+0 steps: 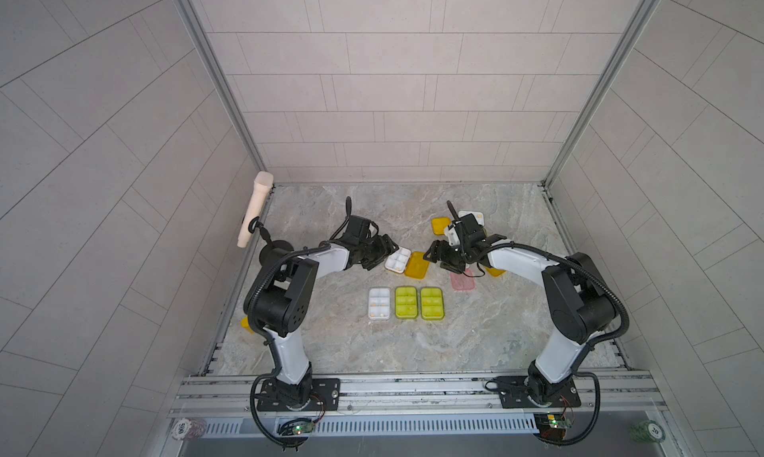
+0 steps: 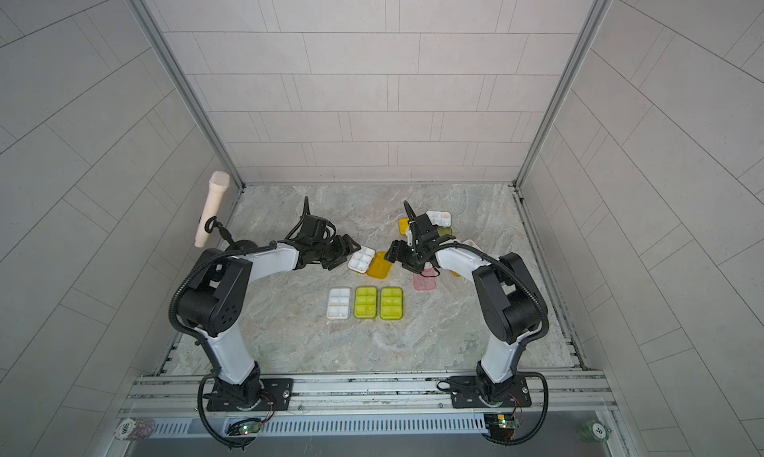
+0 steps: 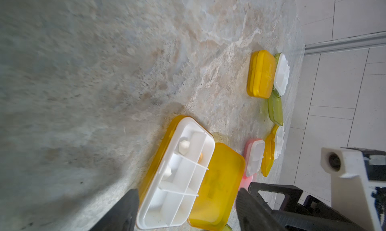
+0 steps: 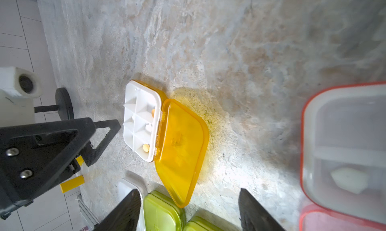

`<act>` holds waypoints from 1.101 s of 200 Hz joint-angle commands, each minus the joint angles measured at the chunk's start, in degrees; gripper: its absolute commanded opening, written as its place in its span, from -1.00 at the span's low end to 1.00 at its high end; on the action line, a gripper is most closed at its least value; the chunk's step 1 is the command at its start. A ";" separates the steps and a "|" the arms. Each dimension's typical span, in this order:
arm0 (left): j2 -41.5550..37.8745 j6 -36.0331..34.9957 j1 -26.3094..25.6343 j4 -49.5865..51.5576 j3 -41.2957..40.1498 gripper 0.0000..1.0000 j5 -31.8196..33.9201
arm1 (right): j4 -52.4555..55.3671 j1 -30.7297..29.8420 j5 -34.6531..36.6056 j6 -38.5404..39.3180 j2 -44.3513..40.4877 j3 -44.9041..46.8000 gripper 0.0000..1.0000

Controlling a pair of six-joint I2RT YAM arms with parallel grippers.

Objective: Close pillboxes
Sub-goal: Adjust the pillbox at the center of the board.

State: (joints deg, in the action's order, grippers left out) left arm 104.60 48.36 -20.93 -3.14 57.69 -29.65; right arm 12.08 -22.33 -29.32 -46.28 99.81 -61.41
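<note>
Lying open midway across the worktop [image 1: 330,351], the orange pillbox [image 1: 407,263] sits between the arms: tray [image 1: 397,260] beside the left gripper [image 1: 384,255], lid [image 1: 416,265] toward the right gripper [image 1: 434,257]. Both grippers are spread, gripping nothing visible. Its hinge runs roughly far edge to near edge. Folding the lid toward the left arm looks unobstructed, with the closed row [image 1: 406,303] apart toward the near edge.

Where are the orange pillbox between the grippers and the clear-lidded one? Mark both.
orange pillbox [image 1: 416,264]: in a top view, its open lid.
clear-lidded pillbox [image 1: 379,304]: in a top view, lid's middle.
</note>
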 commanded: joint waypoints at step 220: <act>-0.90 0.51 -5.35 0.69 1.29 0.57 -1.00 | 7.37 0.62 -1.35 9.13 4.71 -5.60 0.58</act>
State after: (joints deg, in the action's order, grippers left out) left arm 104.99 49.43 -26.46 -2.90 57.76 -31.00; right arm 16.64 -22.06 -31.07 -39.79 102.59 -65.23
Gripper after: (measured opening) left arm 0.784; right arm 0.792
